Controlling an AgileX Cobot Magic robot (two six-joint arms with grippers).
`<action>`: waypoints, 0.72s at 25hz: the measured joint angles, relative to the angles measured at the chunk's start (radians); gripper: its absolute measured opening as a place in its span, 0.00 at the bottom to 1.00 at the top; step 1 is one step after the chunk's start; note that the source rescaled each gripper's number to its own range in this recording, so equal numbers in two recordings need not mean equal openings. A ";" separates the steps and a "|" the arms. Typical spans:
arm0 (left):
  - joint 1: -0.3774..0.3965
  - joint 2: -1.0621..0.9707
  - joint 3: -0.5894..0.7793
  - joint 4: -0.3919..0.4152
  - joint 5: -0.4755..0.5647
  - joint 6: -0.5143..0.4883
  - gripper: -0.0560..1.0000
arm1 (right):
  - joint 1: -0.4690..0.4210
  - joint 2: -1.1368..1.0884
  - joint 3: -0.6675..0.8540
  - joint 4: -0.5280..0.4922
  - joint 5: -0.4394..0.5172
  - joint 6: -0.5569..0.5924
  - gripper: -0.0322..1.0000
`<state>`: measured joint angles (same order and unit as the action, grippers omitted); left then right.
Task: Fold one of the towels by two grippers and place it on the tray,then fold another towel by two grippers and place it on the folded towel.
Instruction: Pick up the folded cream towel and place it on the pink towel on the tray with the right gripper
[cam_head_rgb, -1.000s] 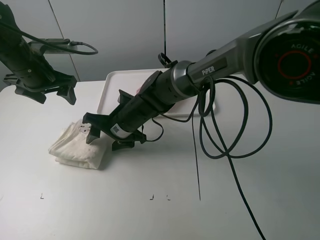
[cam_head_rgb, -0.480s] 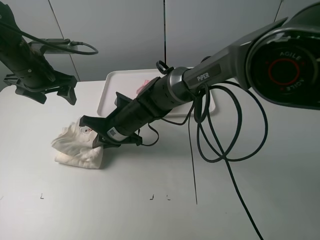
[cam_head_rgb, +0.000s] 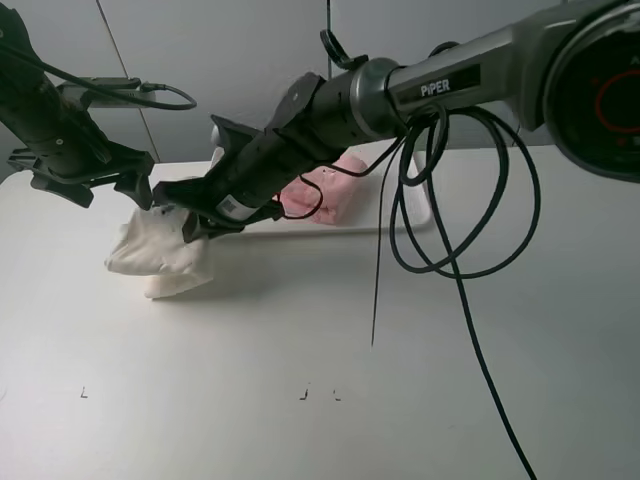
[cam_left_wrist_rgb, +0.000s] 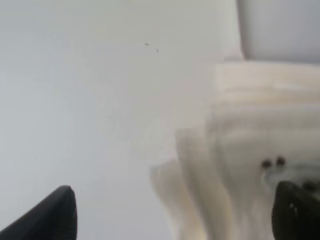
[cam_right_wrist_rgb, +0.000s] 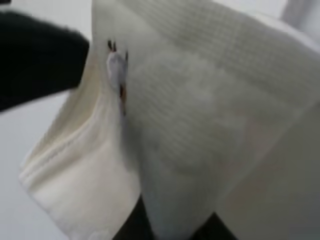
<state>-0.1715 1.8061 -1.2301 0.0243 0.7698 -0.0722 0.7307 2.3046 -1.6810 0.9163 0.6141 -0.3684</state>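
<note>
A folded white towel (cam_head_rgb: 160, 255) hangs just above the table on the left, held at its upper right corner. My right gripper (cam_head_rgb: 195, 215) reaches across the middle and is shut on it. In the right wrist view the white towel (cam_right_wrist_rgb: 200, 125) fills the frame between the gripper's (cam_right_wrist_rgb: 100, 145) dark fingers (cam_right_wrist_rgb: 35, 60). A folded pink towel (cam_head_rgb: 325, 190) lies on the white tray (cam_head_rgb: 422, 215) behind the right arm. My left gripper (cam_head_rgb: 105, 188) is open and empty, just above and left of the white towel. In the left wrist view the white towel (cam_left_wrist_rgb: 240, 150) lies between the spread fingertips (cam_left_wrist_rgb: 55, 215).
Black cables (cam_head_rgb: 455, 250) loop from the right arm down over the table's middle and right. Small marks (cam_head_rgb: 305, 393) sit near the table's front edge. A pale wall stands behind the tray.
My right gripper has risen and moved back toward the tray with the white towel, lifting it off the table. The pink towel has come into view. The left arm has not moved.
</note>
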 joint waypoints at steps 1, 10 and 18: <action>0.000 0.000 0.000 0.000 0.000 0.000 1.00 | -0.015 0.000 -0.028 -0.050 0.015 0.034 0.10; 0.000 0.000 0.000 -0.002 0.010 0.005 1.00 | -0.149 -0.003 -0.262 -0.247 0.106 0.204 0.10; 0.000 0.000 0.000 -0.002 0.010 0.016 1.00 | -0.279 0.000 -0.280 -0.254 0.178 0.272 0.10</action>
<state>-0.1715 1.8061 -1.2301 0.0225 0.7799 -0.0563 0.4513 2.3041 -1.9608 0.6628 0.7923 -0.0963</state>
